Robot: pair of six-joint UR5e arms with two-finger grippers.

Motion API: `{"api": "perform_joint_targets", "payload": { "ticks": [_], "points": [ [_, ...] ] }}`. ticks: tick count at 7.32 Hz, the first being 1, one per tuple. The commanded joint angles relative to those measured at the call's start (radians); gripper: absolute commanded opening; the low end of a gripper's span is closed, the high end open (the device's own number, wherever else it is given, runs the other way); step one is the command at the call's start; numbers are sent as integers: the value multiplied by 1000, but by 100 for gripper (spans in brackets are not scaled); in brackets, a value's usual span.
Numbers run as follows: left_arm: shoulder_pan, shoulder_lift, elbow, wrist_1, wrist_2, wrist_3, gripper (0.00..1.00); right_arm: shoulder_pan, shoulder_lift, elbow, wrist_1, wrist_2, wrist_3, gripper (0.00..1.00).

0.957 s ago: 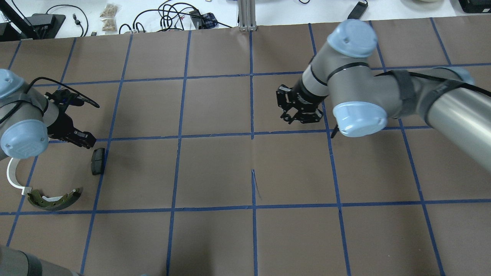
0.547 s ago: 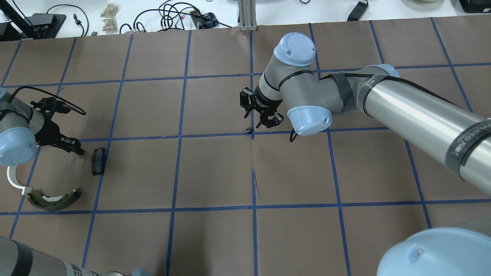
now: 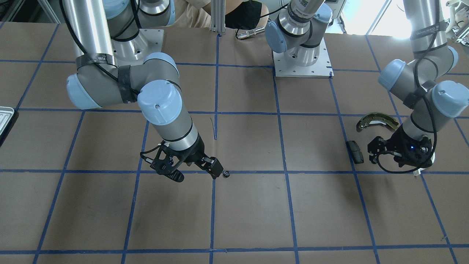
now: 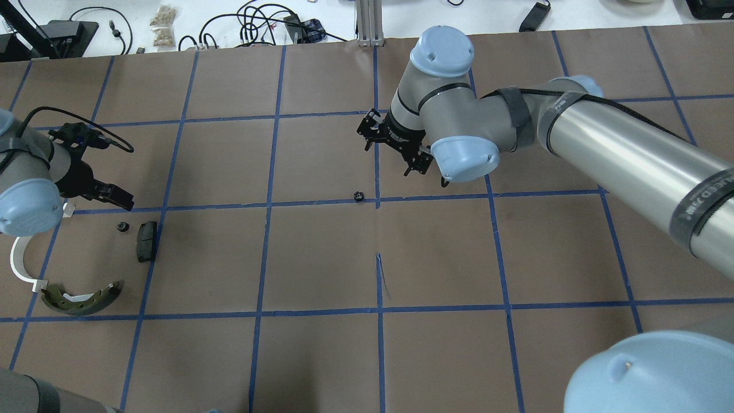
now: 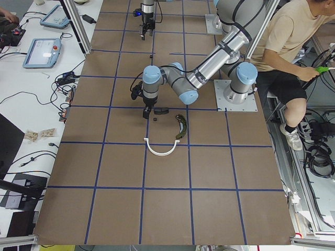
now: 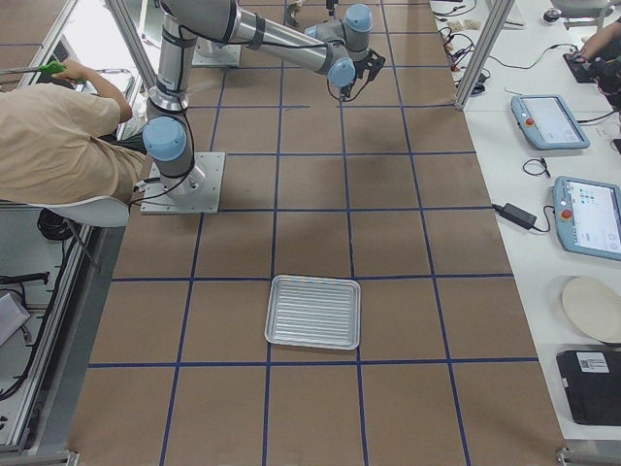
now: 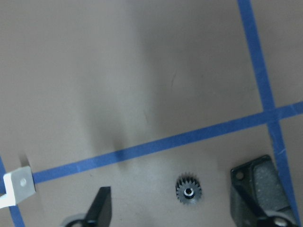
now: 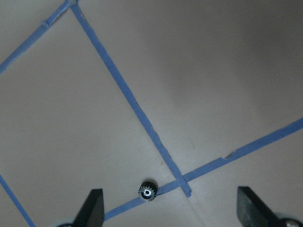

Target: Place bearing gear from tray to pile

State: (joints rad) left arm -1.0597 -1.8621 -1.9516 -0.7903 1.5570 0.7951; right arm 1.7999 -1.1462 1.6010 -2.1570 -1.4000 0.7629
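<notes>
Hovering over the middle of the table (image 4: 321, 258), the right gripper (image 4: 394, 149) has its fingers spread wide and grasps nothing. A small black bearing gear (image 4: 359, 195) lies near it, touching a blue tape line (image 4: 436, 198) beside a crossing. The left gripper (image 4: 112, 198) is likewise released and empty above a second gear (image 4: 121, 227). That gear rests flat just beside the black pad (image 4: 145, 233) of the pile, near the white arc (image 4: 20, 264) and the olive brake shoe (image 4: 83, 298). The tray (image 6: 312, 311) sits well apart toward the robot's right end.
</notes>
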Motion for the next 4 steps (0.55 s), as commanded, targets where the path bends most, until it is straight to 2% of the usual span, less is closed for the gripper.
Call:
{"api": "perform_joint_targets", "payload": {
  "ticks": [1,2,3,4],
  "points": [
    [-164,20,19,-35,0,-241,100,-78,-26,-242,344,-74,-207,100],
    [-263,20,20,-33,0,-425,100,-126,-41,-339,532,-114,-273,100],
    [-372,8,23,-33,-8,-661,100,-154,-105,-393,672,-119,-346,100],
    [-478,-12,74,-32,-8,-859,100,-177,-189,-397,759,-120,-443,100]
  ]
}}
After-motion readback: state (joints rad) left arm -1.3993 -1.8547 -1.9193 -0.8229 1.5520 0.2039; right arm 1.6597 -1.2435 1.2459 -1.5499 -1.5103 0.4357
